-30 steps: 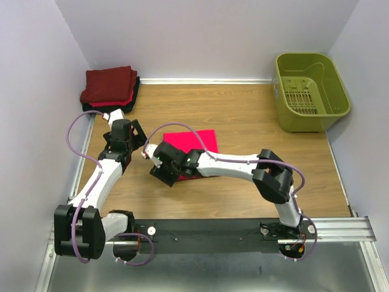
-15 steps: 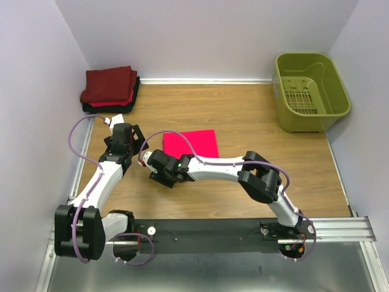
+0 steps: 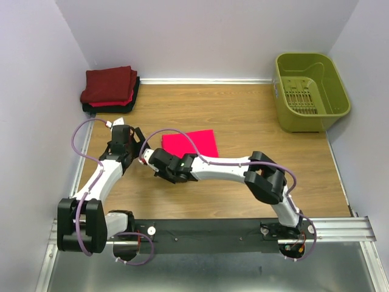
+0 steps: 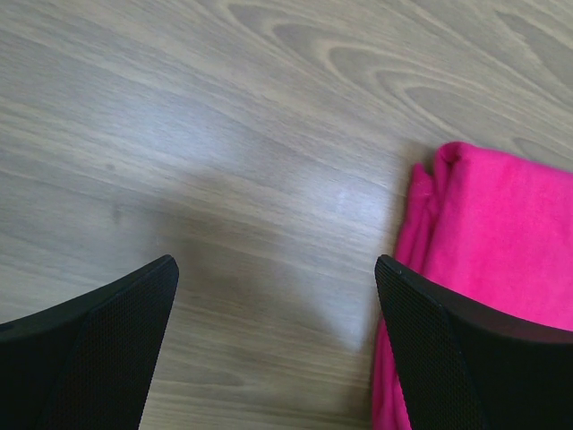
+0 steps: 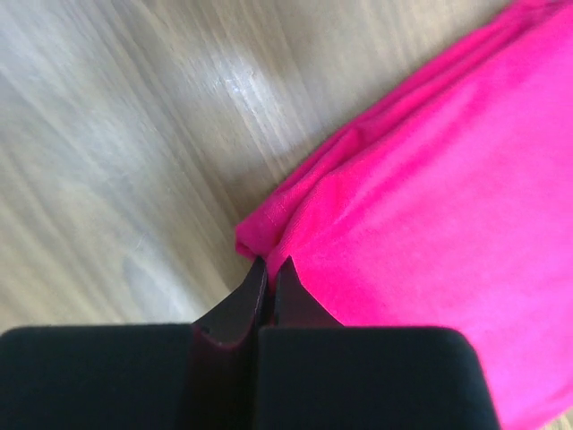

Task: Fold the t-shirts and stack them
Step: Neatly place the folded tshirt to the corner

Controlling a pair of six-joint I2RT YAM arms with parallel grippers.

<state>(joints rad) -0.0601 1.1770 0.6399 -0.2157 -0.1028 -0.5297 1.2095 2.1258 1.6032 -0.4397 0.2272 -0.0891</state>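
The bright pink-red t-shirt [image 3: 193, 142] lies folded flat in the middle of the table. My right gripper [image 3: 162, 159] is at its near left corner. In the right wrist view the right gripper [image 5: 270, 262] is shut, its tips pinching the corner fold of the pink t-shirt [image 5: 430, 206]. My left gripper [image 3: 126, 136] hovers to the left of the shirt. It [image 4: 277, 269] is wide open over bare wood, with the pink t-shirt's edge [image 4: 501, 242] beside its right finger [image 4: 448, 340]. A stack of folded dark maroon, red and black t-shirts [image 3: 109, 88] sits at the far left corner.
An olive-green plastic basket [image 3: 311, 91] stands at the far right against the wall. Walls close the table [image 3: 243, 115] on the left, back and right. The arms' mounting rail [image 3: 213, 230] runs along the near edge.
My right gripper has stayed at the shirt's near left corner and shut there. The left gripper has moved slightly down and stayed open.
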